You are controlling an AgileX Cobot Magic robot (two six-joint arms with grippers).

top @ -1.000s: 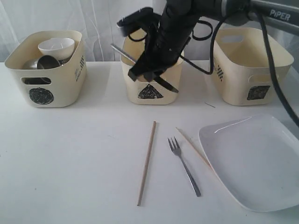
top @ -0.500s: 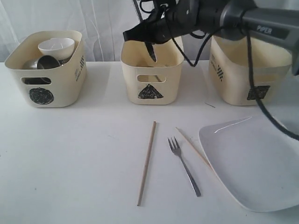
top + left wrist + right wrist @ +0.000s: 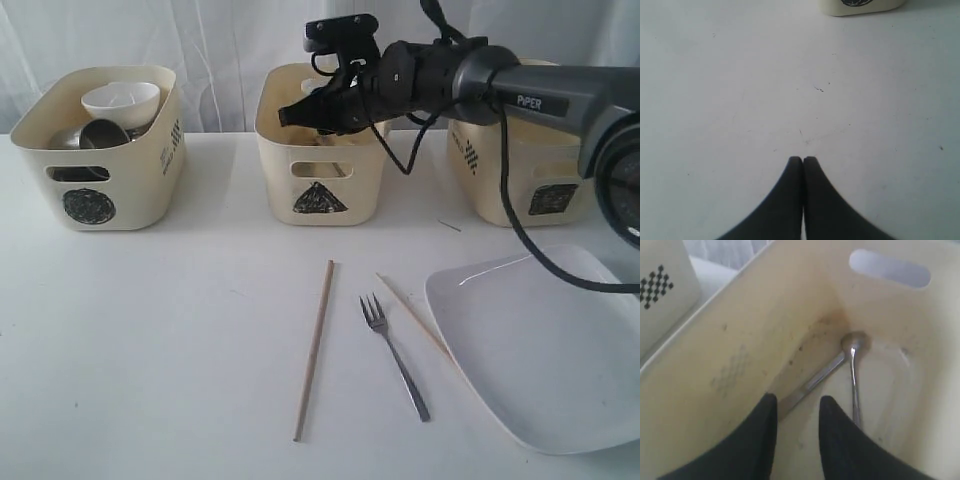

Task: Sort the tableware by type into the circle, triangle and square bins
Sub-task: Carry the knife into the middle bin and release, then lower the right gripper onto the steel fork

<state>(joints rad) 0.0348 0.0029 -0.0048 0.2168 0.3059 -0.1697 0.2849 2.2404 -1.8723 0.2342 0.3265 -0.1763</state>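
Note:
My right gripper (image 3: 300, 113) hovers open over the triangle bin (image 3: 320, 190), with nothing between its fingers (image 3: 796, 402). Below it, on the bin's floor, lie a steel knife (image 3: 815, 382) and a spoon (image 3: 854, 375). The circle bin (image 3: 100, 190) on the left holds a white bowl (image 3: 120, 100) and steel pieces (image 3: 100, 133). The square bin (image 3: 540, 180) stands on the right. A fork (image 3: 395, 355), two wooden chopsticks (image 3: 314, 335) (image 3: 415, 318) and a large white plate (image 3: 545, 345) lie on the table. My left gripper (image 3: 803, 160) is shut, empty, above bare table.
The right arm stretches from the upper right across the square bin's top. One chopstick runs partly under the plate's left edge. In the left wrist view, the bottom of the circle bin (image 3: 860, 5) shows at the far edge.
The right gripper moved down over the triangle bin with the knife, then opened; the knife now lies inside the bin. The left gripper has not moved.

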